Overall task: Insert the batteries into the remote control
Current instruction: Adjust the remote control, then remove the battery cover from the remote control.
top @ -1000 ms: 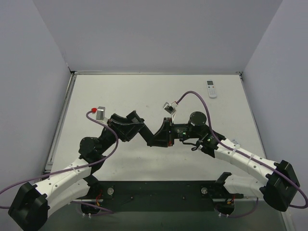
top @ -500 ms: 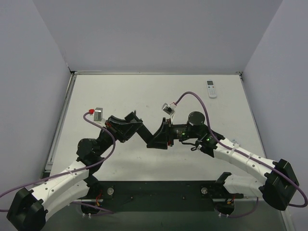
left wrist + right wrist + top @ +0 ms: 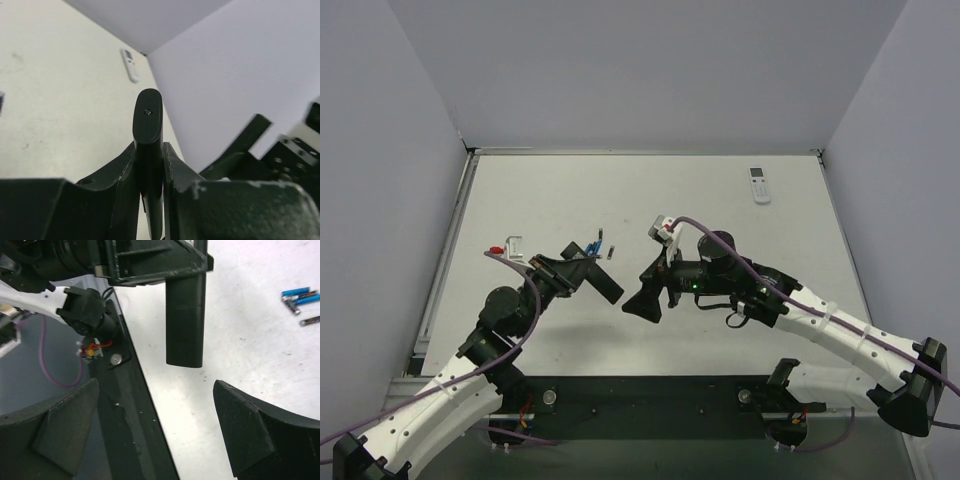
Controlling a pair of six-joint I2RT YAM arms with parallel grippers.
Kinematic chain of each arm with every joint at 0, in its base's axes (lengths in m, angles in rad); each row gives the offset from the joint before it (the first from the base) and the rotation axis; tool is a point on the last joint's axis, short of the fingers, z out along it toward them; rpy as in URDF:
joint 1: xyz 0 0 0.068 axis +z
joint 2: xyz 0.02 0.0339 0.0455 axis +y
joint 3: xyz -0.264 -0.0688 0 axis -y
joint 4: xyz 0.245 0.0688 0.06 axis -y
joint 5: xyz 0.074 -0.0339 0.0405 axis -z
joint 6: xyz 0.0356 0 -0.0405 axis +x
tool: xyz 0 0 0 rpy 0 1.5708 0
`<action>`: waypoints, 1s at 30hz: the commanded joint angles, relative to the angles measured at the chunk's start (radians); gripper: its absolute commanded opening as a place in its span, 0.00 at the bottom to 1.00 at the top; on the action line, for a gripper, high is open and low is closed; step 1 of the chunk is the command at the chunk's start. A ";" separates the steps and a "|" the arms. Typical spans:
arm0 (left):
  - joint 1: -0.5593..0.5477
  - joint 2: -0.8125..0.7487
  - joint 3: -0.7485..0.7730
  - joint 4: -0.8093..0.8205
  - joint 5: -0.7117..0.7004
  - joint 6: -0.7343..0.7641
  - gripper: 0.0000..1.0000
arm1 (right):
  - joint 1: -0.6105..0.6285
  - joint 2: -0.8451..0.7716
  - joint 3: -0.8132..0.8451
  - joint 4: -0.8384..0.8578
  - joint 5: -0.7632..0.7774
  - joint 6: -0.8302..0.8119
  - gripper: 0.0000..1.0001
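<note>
The black remote control (image 3: pixel 608 289) is clamped between the fingers of my shut left gripper (image 3: pixel 582 272) and sticks out toward the right, above the table. In the left wrist view the remote control (image 3: pixel 148 120) rises between the two fingers of that gripper (image 3: pixel 149 150). My right gripper (image 3: pixel 640 300) stands open just right of the remote's free end, apart from it. The right wrist view shows that end of the remote control (image 3: pixel 185 325) beyond the spread jaws of the right gripper (image 3: pixel 155 432). Several batteries (image 3: pixel 597 247), blue and dark, lie on the table just behind the left gripper; the batteries (image 3: pixel 300 297) also show in the right wrist view.
A small white remote (image 3: pixel 759 185) lies near the back right corner of the table; the same white remote (image 3: pixel 130 65) shows in the left wrist view. The dark base rail (image 3: pixel 650 395) runs along the near edge. Walls close the table in on three sides.
The right gripper has opened and let go of the remote. The left gripper has shut on the remote and carried it left, uncovering the batteries.
</note>
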 commanded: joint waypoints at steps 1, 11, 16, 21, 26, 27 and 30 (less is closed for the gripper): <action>-0.005 -0.022 0.036 -0.189 -0.123 -0.054 0.00 | 0.087 0.028 0.093 -0.137 0.257 -0.210 0.91; -0.005 -0.023 0.045 -0.209 -0.135 -0.067 0.00 | 0.184 0.247 0.258 -0.167 0.369 -0.293 0.90; -0.005 -0.025 0.042 -0.206 -0.135 -0.070 0.00 | 0.204 0.332 0.323 -0.166 0.378 -0.294 0.87; -0.003 -0.026 0.033 -0.188 -0.135 -0.078 0.00 | 0.210 0.393 0.360 -0.163 0.369 -0.291 0.82; -0.005 -0.028 0.037 -0.186 -0.129 -0.076 0.00 | 0.210 0.445 0.378 -0.166 0.375 -0.285 0.79; -0.005 -0.026 0.039 -0.185 -0.129 -0.076 0.00 | 0.212 0.450 0.383 -0.166 0.378 -0.285 0.78; -0.005 -0.028 0.039 -0.185 -0.129 -0.074 0.00 | 0.212 0.465 0.384 -0.166 0.387 -0.284 0.73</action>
